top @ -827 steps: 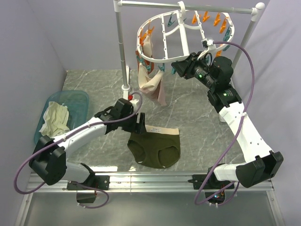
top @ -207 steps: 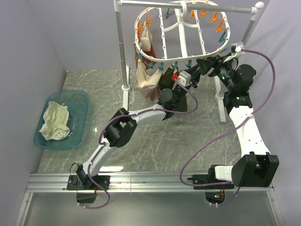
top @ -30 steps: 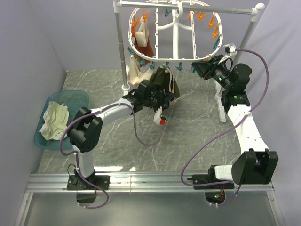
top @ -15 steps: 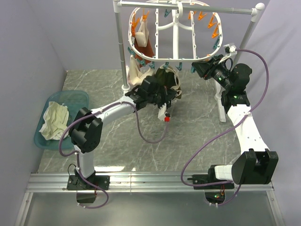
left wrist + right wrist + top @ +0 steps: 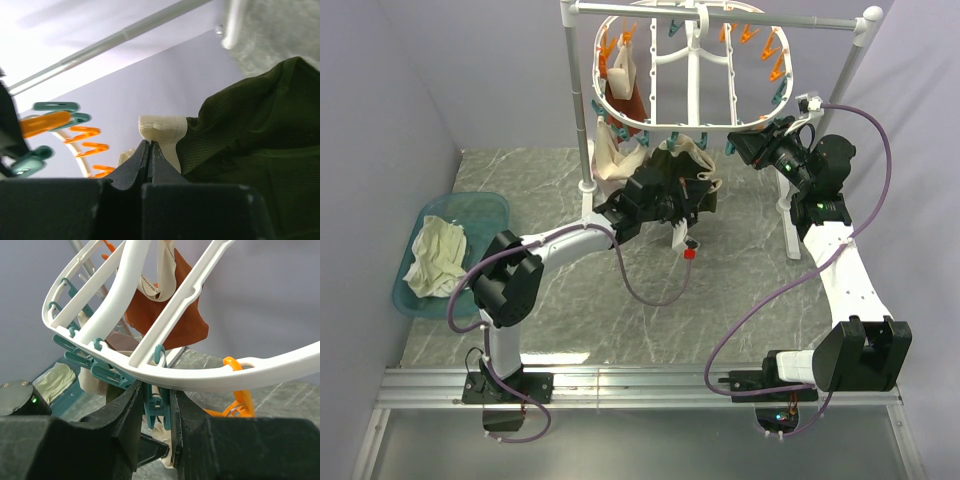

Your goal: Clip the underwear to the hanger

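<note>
The white oval hanger hangs from the rail, with orange and teal clothespins round its rim. The dark olive underwear hangs bunched under the hanger's near rim. My left gripper reaches up beside it. In the left wrist view its fingers are pressed together at the pale beige waistband, with olive cloth to the right. My right gripper sits at the rim's right end. Its fingers are shut on a teal clothespin hanging from the rim.
Pinkish-beige and rust-red garments hang clipped on the hanger's left side. The white pole stand holds the rail, with its other post on the right. A blue tub with a cream-white cloth sits at the left.
My left gripper has shut and moved to the right under the hanger, drawing the beige waistband out to the right. The right arm has also moved.
</note>
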Motion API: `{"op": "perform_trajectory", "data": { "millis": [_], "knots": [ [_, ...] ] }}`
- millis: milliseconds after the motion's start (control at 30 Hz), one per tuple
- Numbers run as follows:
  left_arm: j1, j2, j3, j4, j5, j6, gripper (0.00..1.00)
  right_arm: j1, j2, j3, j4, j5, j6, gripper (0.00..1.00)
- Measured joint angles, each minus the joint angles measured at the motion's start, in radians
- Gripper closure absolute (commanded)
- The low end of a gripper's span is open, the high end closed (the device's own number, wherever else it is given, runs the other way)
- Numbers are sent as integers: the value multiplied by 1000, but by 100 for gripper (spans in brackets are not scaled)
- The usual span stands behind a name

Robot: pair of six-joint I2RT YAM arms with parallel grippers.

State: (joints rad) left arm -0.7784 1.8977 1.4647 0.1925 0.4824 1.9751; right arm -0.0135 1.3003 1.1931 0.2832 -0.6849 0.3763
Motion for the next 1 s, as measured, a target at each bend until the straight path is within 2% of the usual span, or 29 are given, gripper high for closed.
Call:
{"op": "perform_trajectory", "data": {
  "millis": [367, 1000],
  "knots": [
    [-35, 0, -18, 209, -46, -82, 100, 0, 0, 0, -2, 0, 17, 100],
    [-42, 15, 39, 266, -99, -140, 100, 0, 0, 0, -7, 11, 18, 100]
  ]
}}
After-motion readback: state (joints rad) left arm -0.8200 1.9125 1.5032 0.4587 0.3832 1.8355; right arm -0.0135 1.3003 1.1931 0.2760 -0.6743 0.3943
